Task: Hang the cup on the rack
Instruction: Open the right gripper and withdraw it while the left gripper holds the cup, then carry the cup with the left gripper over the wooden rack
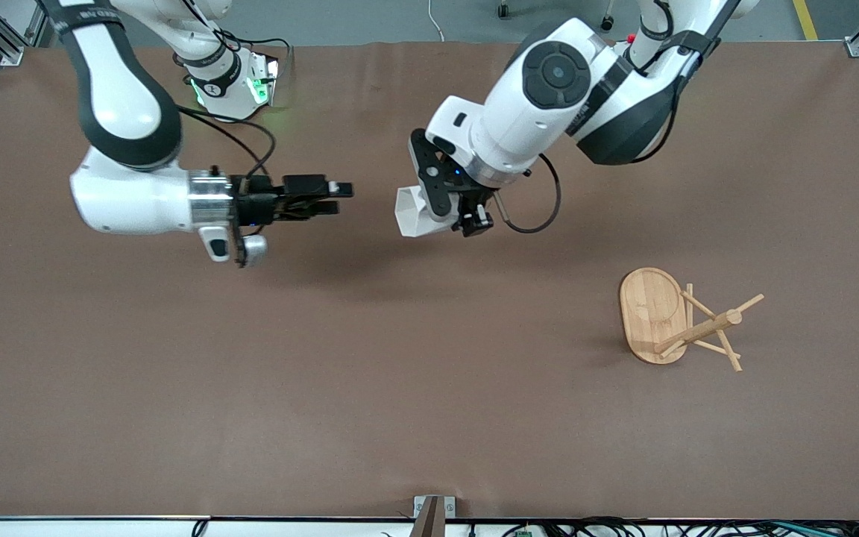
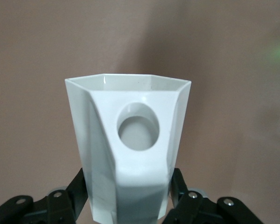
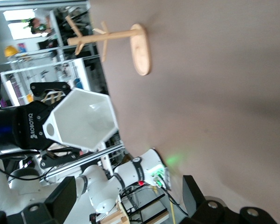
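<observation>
- Right, first the writing: "ROBOTIQ" reads in white letters on the black body of the left gripper [image 3: 35, 128], seen from the right wrist view.
- The left gripper [image 1: 453, 210] is up over the middle of the brown table [image 1: 429, 418], its black fingers [image 2: 70, 198] pinching the cup [image 1: 416, 212] at its base, one on each side.
- The cup [image 2: 130, 149] is glossy white, faceted like cut paper, with a polygonal rim and a flat side pierced by a round hole; it lies sideways in the grip, mouth toward the right arm's end.
- From the right wrist, that mouth shows as a clean hexagon [image 3: 84, 119].
- The right gripper [image 1: 336, 198] hangs level over the table, aimed at the cup, fingers spread and holding nothing.
- The rack [image 1: 679, 321] stands on the table toward the left arm's end, nearer the front camera than both grippers: pale bamboo, an oval flat base, a round post and thin slanted pegs, all bare.
- The table cover looks matte and smooth.
</observation>
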Available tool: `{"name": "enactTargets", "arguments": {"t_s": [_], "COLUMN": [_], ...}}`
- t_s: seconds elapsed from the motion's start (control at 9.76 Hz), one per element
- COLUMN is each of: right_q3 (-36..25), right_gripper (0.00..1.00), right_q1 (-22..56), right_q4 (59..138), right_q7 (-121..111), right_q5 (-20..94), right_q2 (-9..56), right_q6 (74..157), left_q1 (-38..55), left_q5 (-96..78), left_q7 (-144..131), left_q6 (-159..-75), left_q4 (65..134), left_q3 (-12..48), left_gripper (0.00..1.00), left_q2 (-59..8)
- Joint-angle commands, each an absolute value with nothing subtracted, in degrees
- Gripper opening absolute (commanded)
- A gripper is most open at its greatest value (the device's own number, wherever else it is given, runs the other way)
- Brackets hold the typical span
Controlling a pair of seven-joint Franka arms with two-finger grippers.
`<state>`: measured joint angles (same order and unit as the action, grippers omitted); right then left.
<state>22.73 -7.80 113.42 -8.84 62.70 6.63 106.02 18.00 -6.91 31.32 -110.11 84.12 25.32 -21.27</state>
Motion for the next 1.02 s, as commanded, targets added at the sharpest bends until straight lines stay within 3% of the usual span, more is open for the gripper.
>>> {"name": "enactTargets", "arguments": {"t_s": [0.0,0.41,0.61,0.92], "right_q3": [14.7,1.2,-0.6,-0.8], "right_gripper": [1.0,1.0,1.0,1.0], "right_q1": [-8.0,-7.9,-7.8,-6.9], "right_q4": [113.9,107.2,100.0,88.7], "right_q7": [-1.8,-1.1,-1.1,-0.2], "right_q5": [48.3,16.0,5.2,-0.5], "right_q2": [0.8,-1.0,-1.4,-1.1], "right_q6": [102.0,98.9,93.2,90.2], "left_q1": [16.6,12.6,12.5,8.5], "left_q5": [-6.9,-6.9,-3.3,-2.9], "left_q7": [28.4,21.3,13.8,7.1], "left_q6": [-109.4,-108.9,-108.9,-108.9], "left_q4": [86.0,86.0,85.2,83.7], "left_q3": [24.9,24.8,24.4,24.3], "left_gripper": [0.21,0.21,0.2,0.2], "left_q2": [-21.0,-20.8,-20.9,-21.0]}}
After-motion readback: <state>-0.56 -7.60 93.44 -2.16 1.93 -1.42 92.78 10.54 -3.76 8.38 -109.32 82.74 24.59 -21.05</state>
